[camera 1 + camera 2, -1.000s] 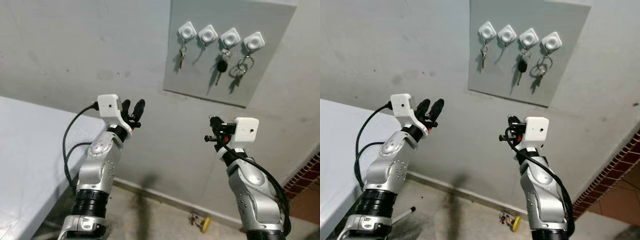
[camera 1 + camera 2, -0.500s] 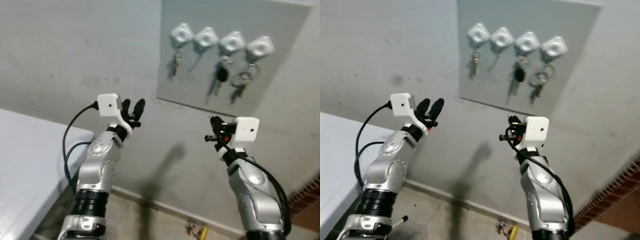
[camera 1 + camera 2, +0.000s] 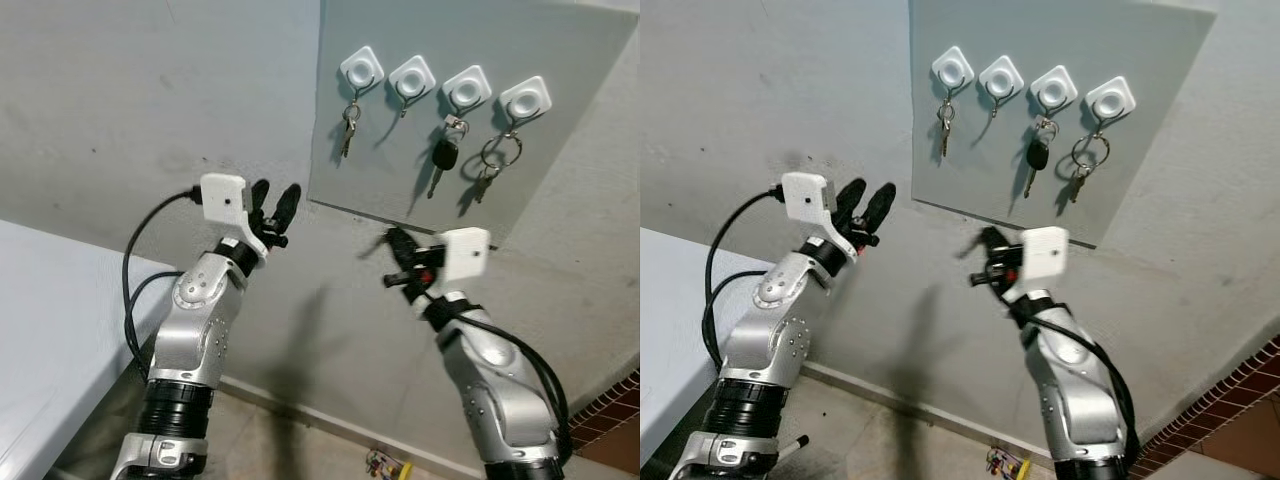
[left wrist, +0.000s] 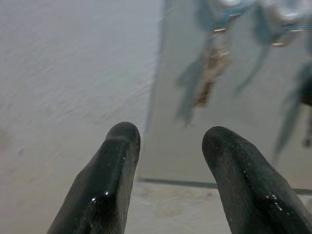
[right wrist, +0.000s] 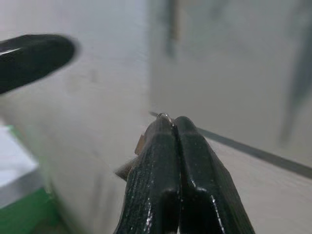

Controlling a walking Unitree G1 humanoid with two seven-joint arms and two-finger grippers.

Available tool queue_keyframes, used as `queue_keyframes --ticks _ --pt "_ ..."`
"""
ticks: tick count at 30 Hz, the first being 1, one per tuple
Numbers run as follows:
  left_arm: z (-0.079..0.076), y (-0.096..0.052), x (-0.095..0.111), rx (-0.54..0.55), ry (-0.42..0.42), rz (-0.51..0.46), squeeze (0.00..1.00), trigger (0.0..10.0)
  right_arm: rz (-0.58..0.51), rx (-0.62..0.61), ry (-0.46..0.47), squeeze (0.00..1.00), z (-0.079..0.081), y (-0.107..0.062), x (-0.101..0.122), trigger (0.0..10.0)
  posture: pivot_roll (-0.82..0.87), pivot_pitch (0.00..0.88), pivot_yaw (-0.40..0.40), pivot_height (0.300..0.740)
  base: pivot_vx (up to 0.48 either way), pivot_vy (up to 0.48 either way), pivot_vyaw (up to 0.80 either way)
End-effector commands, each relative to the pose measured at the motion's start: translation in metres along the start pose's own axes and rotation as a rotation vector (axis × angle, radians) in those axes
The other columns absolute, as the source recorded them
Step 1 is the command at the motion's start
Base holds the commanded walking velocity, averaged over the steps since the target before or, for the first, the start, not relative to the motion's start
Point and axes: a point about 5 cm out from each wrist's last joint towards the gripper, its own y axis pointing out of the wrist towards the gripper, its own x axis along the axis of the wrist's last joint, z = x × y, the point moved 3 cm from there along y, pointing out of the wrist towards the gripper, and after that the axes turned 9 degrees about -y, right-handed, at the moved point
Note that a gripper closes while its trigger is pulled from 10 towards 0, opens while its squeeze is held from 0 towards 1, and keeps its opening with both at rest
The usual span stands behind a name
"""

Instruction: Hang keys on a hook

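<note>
— Step in hand? Carrying a small metal key [image 5: 141,144] toward the grey wall panel [image 3: 560,150], upper right of frame; right gripper [image 3: 396,262] clenched on it, below the four white square hooks [image 3: 414,74].
— Next? Probably lifting to the second hook (bare). Left gripper [image 4: 168,161] released, holding nothing. Key glimpsed at the right gripper's tips.

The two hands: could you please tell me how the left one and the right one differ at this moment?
The left hand has its fingers spread apart and holds nothing; the right hand is pressed shut, with a small metal piece, probably a key, showing at its tips. The left hand is raised beside the board's lower left corner, while the right hand sits lower, below the hooks. Both point toward the wall.
</note>
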Motion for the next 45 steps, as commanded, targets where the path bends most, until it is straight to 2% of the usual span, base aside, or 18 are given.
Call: queue_keyframes --ticks 1,3,7,11,20,23,32,39,45 --pt "-0.008 0.001 0.002 -0.037 0.025 -0.003 0.00 10.0 -0.055 0.039 -0.020 0.00 0.002 0.003 0.015 10.0 -0.15 0.010 -0.050 0.724 0.000 0.000 0.00" --pt "-0.016 0.003 0.006 -0.082 0.025 -0.009 0.00 10.0 -0.101 0.085 -0.018 0.00 0.007 0.009 0.029 10.0 -0.15 0.009 -0.051 0.724 0.000 0.000 0.00" --pt "-0.026 0.003 0.008 -0.131 0.068 -0.007 0.00 10.0 -0.145 0.094 -0.018 0.00 0.006 0.018 0.041 10.0 -0.15 0.009 -0.050 0.724 0.000 0.000 0.00" --pt "-0.035 0.004 0.009 -0.170 0.072 -0.008 0.00 10.0 -0.192 0.101 -0.030 0.00 0.005 0.025 0.052 10.0 -0.15 0.009 -0.049 0.724 0.000 0.000 0.00" --pt "-0.038 0.008 0.020 -0.179 0.087 -0.039 0.00 10.0 -0.255 0.017 -0.048 0.00 -0.019 0.045 0.072 10.0 -0.14 0.012 -0.045 0.724 0.000 0.000 0.00" --pt "-0.037 0.008 0.026 -0.178 0.092 -0.053 0.00 10.0 -0.277 -0.048 -0.059 0.00 -0.033 0.050 0.079 10.0 -0.14 0.012 -0.045 0.724 0.000 0.000 0.00" --pt "-0.040 0.009 0.031 -0.184 0.092 -0.067 0.00 10.0 -0.310 -0.112 -0.026 0.00 -0.045 0.052 0.081 10.0 -0.13 0.013 -0.043 0.724 0.000 0.000 0.00" --pt "-0.040 0.009 0.031 -0.187 0.091 -0.068 0.00 10.0 -0.331 -0.131 0.025 0.00 -0.046 0.047 0.080 10.0 -0.14 0.011 -0.036 0.724 0.000 0.000 0.00" --pt "-0.043 0.010 0.031 -0.195 0.087 -0.064 0.00 10.0 -0.354 -0.146 0.032 0.00 -0.050 0.047 0.084 10.0 -0.14 0.010 -0.034 0.724 0.000 0.000 0.00"
